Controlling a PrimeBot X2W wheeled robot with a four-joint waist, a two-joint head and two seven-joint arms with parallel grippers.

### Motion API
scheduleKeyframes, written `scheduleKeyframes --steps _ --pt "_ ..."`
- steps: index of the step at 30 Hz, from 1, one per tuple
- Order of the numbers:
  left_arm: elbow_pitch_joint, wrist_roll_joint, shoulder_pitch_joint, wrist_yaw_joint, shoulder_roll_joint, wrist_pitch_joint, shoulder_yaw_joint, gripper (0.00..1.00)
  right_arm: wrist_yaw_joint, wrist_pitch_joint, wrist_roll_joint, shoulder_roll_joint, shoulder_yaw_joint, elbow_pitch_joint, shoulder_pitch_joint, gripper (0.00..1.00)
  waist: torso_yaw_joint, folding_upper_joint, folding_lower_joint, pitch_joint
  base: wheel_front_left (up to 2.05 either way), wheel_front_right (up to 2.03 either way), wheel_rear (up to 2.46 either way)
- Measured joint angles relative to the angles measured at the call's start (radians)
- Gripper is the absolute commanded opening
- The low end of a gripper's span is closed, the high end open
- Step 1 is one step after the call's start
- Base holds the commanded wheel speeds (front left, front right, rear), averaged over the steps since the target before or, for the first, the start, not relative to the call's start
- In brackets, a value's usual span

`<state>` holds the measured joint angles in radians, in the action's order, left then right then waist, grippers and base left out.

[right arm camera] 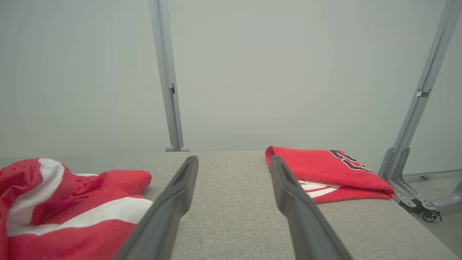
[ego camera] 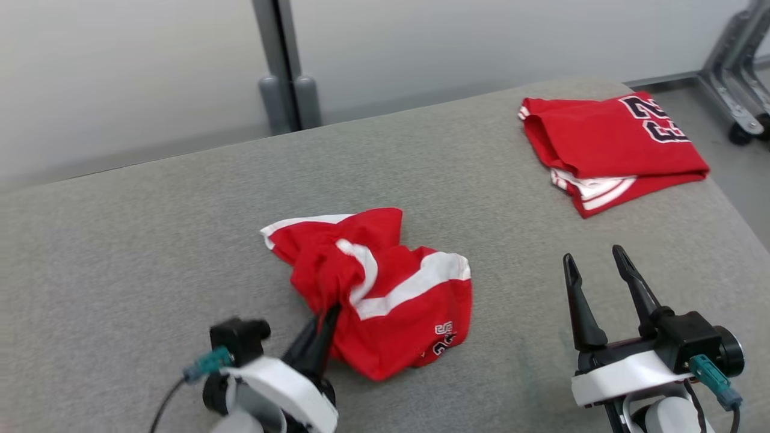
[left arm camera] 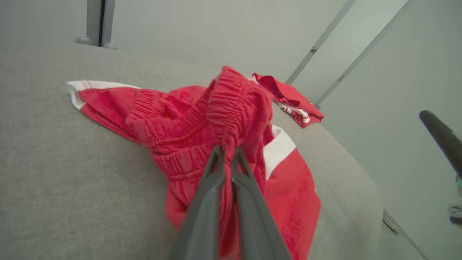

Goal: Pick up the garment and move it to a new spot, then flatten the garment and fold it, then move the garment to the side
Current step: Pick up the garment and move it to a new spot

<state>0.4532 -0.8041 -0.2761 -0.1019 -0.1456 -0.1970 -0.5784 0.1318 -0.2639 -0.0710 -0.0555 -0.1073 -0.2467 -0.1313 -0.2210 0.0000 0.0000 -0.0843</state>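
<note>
The garment [ego camera: 385,300] is a crumpled red heap with white bands and a small dark number print, lying at the middle front of the grey padded table [ego camera: 138,240]. My left gripper [ego camera: 331,310] is shut on a bunched red fold at the heap's near left edge. In the left wrist view the fingertips [left arm camera: 227,151] pinch ribbed red fabric of the garment [left arm camera: 195,119], which rises slightly there. My right gripper [ego camera: 595,258] stands open to the right of the garment, apart from it, with nothing between its fingers. In the right wrist view the garment [right arm camera: 72,216] lies at the lower left.
A folded red jersey [ego camera: 607,144] with large black numbers lies at the table's back right corner, also ahead of the right gripper [right arm camera: 325,169]. A grey post [ego camera: 283,66] stands behind the table. A wheeled metal frame [ego camera: 734,78] stands on the floor at the far right.
</note>
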Motion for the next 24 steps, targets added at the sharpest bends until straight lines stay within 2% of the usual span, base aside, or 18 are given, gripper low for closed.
scheduleKeyframes --steps 2,3,4,7,11,16,19,24 --pt "0.015 -0.001 0.037 -0.004 0.006 -0.01 -0.015 0.0 0.0 0.0 0.0 -0.002 0.0 -0.001 0.007 1.0 0.025 0.0 0.0 0.002 0.0 0.0 0.0" --pt "0.017 -0.002 0.048 -0.004 0.009 -0.016 -0.017 0.4 0.0 0.0 0.0 -0.005 -0.001 -0.002 0.009 1.0 0.039 0.0 0.0 0.003 0.0 0.0 0.0" --pt "0.016 0.001 0.052 -0.004 0.008 -0.023 -0.017 1.0 0.0 0.0 0.0 -0.006 -0.001 -0.002 0.009 1.0 0.052 0.0001 0.0 0.004 0.0 0.0 0.0" --pt "-0.001 0.029 0.055 0.011 -0.005 -0.044 -0.004 1.0 0.0 0.0 0.0 -0.009 -0.002 -0.001 0.009 1.0 0.078 0.0 0.0 0.007 0.0 0.0 0.0" --pt "-0.112 0.12 0.114 0.102 -0.048 -0.063 0.072 1.0 0.0 0.0 0.001 -0.021 0.009 0.004 0.043 1.0 0.14 0.0 0.0 0.023 0.0 0.0 0.0" --pt "-0.318 0.224 0.265 0.19 -0.052 -0.066 0.238 1.0 0.0 0.0 -0.002 -0.031 0.021 0.004 0.091 1.0 0.187 0.0001 0.0 0.062 0.0 0.0 0.0" --pt "-0.399 0.304 0.359 0.209 -0.04 -0.066 0.33 1.0 0.0 0.0 -0.008 -0.03 0.022 0.005 0.107 1.0 0.208 0.0 0.0 0.088 0.0 0.0 0.0" --pt "-0.476 0.467 0.456 0.198 -0.023 -0.066 0.421 1.0 0.0 0.0 -0.028 -0.024 0.005 -0.005 0.131 1.0 0.224 0.0001 0.0 0.127 0.0 0.0 0.0"
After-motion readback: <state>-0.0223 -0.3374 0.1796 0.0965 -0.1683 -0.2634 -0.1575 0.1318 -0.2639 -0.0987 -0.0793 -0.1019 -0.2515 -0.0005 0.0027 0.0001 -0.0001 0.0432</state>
